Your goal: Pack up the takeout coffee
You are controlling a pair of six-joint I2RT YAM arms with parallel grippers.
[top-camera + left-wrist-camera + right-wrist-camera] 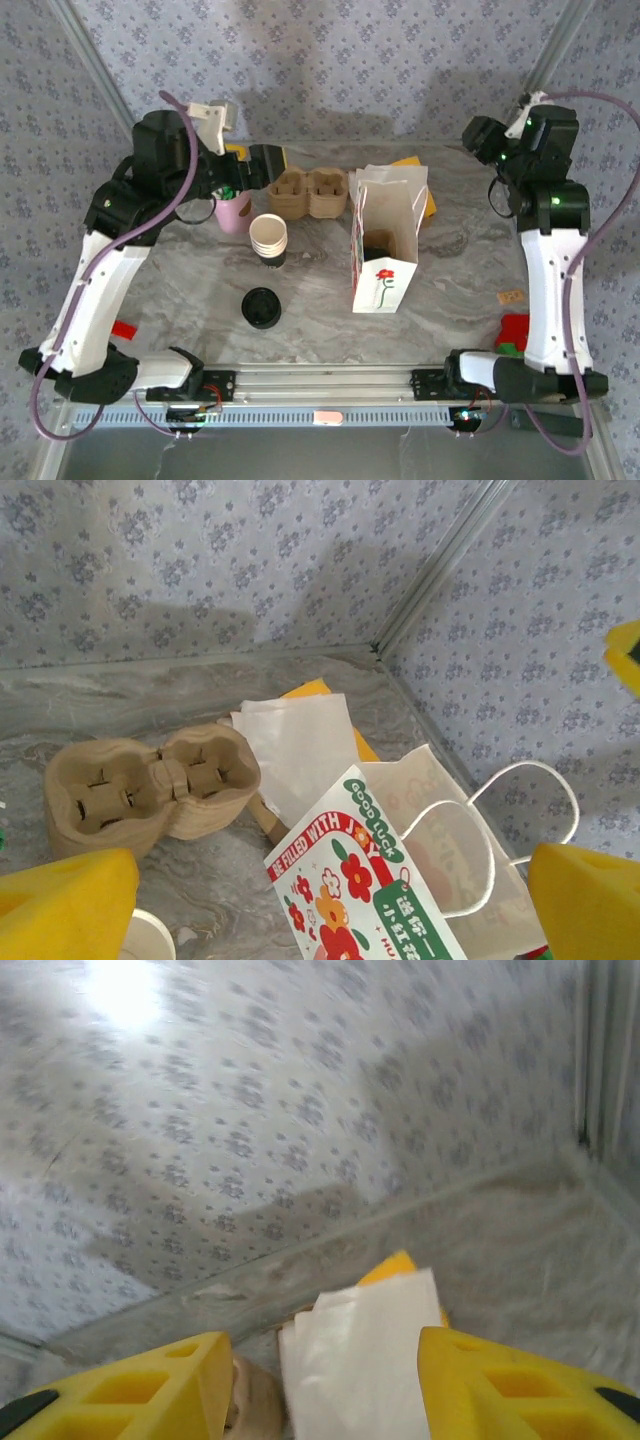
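Observation:
The takeout coffee (261, 307) reads as a black disc on the marble table, front left of centre, with no gripper touching it. To its right a white paper bag (385, 245) (380, 880) with red flowers stands open; a dark shape sits inside that I cannot identify. My left gripper (266, 164) (325, 910) hangs open high at the back left, above the cardboard cup carrier (310, 192) (150, 785), with nothing between its yellow fingers (65, 905). My right gripper (485, 135) (320, 1390) is raised at the back right, open and empty, facing the back wall.
A stack of white-rimmed paper cups (268, 238) and a pink cup (235, 212) stand under the left arm. White paper sheets (395, 178) (300, 745) (365, 1360) lie over a yellow item (310, 690) behind the bag. Red objects (513, 330) sit at the front right.

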